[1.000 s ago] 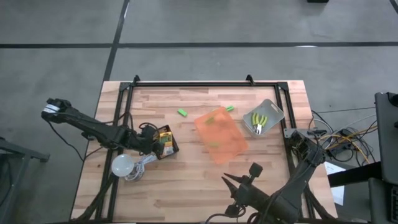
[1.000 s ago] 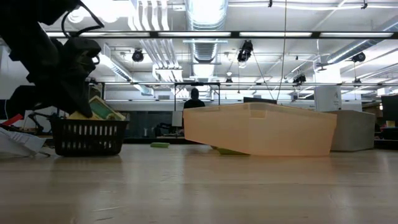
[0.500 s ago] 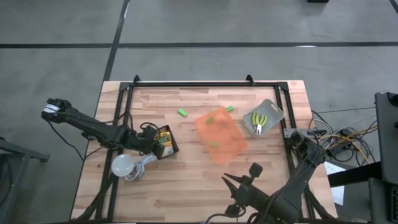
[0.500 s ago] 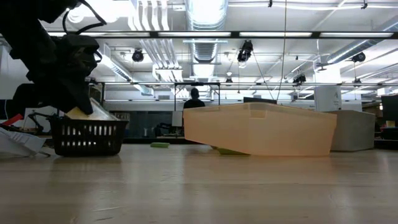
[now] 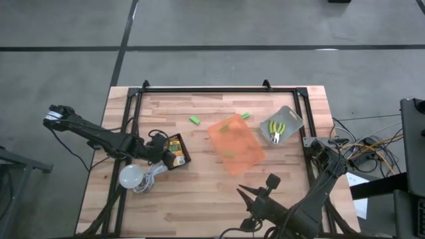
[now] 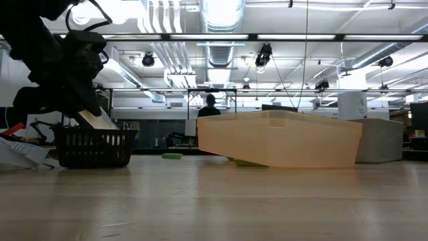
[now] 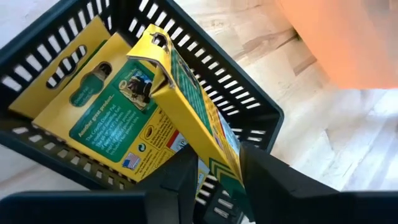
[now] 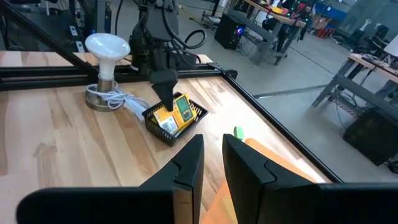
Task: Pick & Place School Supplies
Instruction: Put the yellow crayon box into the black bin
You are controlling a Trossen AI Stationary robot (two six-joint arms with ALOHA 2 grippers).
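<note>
Left claw [image 7: 217,171] astride crayon box [image 7: 193,112], its lower end hidden

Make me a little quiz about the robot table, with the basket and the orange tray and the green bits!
1. True or false: the black basket holds crayon boxes.
2. Which gripper is at the basket? A) left gripper B) right gripper
3. What sits in the grey tray near the table's right edge?

Key:
1. True.
2. A. Its fingers stand either side of a tilted crayon box.
3. The yellow-handled tools.
</note>
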